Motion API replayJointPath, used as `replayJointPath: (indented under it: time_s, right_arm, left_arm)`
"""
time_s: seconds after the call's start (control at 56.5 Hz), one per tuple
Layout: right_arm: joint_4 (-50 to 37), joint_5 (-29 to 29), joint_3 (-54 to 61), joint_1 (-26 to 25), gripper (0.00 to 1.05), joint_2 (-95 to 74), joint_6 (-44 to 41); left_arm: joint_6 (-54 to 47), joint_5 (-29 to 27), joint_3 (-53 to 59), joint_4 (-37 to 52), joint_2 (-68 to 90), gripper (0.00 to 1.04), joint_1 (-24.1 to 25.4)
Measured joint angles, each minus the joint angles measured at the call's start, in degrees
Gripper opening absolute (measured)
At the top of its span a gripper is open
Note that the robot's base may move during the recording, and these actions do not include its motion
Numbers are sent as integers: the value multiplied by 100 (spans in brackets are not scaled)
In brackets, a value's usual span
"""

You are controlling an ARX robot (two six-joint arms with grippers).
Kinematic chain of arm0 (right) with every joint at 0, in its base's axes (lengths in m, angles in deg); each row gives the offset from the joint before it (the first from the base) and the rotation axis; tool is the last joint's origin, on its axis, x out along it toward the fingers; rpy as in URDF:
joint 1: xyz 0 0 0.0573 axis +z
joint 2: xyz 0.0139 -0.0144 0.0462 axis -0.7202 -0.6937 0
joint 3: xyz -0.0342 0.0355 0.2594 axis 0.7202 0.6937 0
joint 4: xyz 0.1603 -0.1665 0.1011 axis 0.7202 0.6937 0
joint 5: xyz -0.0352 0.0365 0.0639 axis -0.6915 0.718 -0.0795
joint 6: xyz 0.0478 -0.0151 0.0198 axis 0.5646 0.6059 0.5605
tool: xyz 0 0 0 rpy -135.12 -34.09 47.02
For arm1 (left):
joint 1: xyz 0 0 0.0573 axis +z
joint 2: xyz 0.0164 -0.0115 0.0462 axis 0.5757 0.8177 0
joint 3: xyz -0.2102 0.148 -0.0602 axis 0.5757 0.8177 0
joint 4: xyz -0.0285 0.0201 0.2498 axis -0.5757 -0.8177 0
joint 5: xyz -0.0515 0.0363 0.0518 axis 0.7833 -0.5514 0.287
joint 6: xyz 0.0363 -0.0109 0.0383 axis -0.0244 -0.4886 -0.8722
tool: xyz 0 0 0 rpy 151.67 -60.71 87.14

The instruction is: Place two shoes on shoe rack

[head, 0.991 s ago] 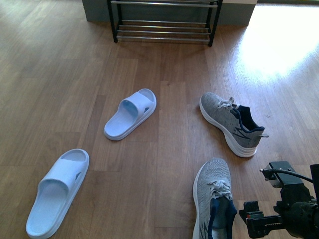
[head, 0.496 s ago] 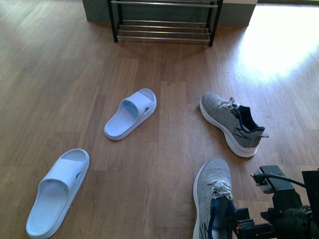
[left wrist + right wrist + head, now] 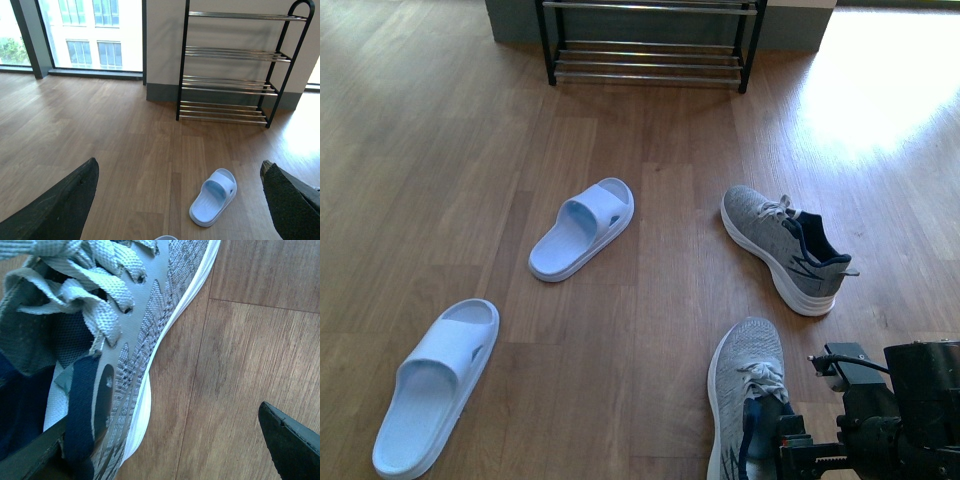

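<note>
Standing at the far wall is the black-framed shoe rack (image 3: 648,58) with chrome bars. Both grey sneakers lie on the wooden floor (image 3: 440,150), well apart from it: the farther sneaker (image 3: 782,248) right of centre, the nearer sneaker (image 3: 745,385) closer in. One pale blue slide (image 3: 582,228) and a second slide (image 3: 435,385) lie further left. The right gripper (image 3: 160,450) has its jaws apart, one finger inside the nearer sneaker's collar and the other outside it over the floor. The left gripper (image 3: 175,200) hangs with jaws spread wide, holding nothing.

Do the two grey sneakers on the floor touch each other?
Apart. The front view shows a strip of bare wood floor between the far sneaker and the near sneaker.
</note>
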Motion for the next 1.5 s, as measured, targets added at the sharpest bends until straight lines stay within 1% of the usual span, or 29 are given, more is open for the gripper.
replayJointPath:
  time_s: [0.212,0.301,0.372,0.389,0.531,0.549,0.602,0.637,0.69,0.726,0.779,0.814,1.115,1.257,1.363,1.505]
  right_arm:
    - [-37,33,-201,-72,95,-236,28]
    - [-94,96,-212,-107,83,-280,28]
    - [-138,175,-195,-127,69,-282,26]
    - [-153,201,-179,-127,64,-282,26]
    - [-212,308,-122,-122,45,-282,26]
    - [-232,356,-103,-116,40,-280,26]
    - [-262,411,-63,-81,29,-278,26]
    - [-273,433,-48,-68,26,-271,28]
    - [-304,479,-4,-24,17,-245,28]
    - [-319,494,15,-4,13,-236,28]
    - [-367,514,61,39,5,-201,35]
    - [-400,511,90,68,1,-186,39]
    - [-855,505,588,107,1,251,197]
    - [-1147,544,933,2,1,699,223]
    - [-1390,623,1357,-243,1,1182,249]
    - [-1655,660,2288,-863,1,2568,262]
  left_arm:
    - [0,0,0,0,0,95,0]
    - [0,0,0,0,0,95,0]
    - [0,0,0,0,0,95,0]
    - [0,0,0,0,0,95,0]
    - [0,0,0,0,0,95,0]
    - [0,0,0,0,0,95,0]
    - [0,0,0,0,0,95,0]
    - [0,0,0,0,0,95,0]
    - [0,0,0,0,0,95,0]
    - [-2,0,0,0,0,95,0]
    - [0,0,0,0,0,95,0]
    - [0,0,0,0,0,95,0]
    - [0,0,0,0,0,95,0]
    - [0,0,0,0,0,95,0]
    - [0,0,0,0,0,95,0]
    - [0,0,0,0,-2,95,0]
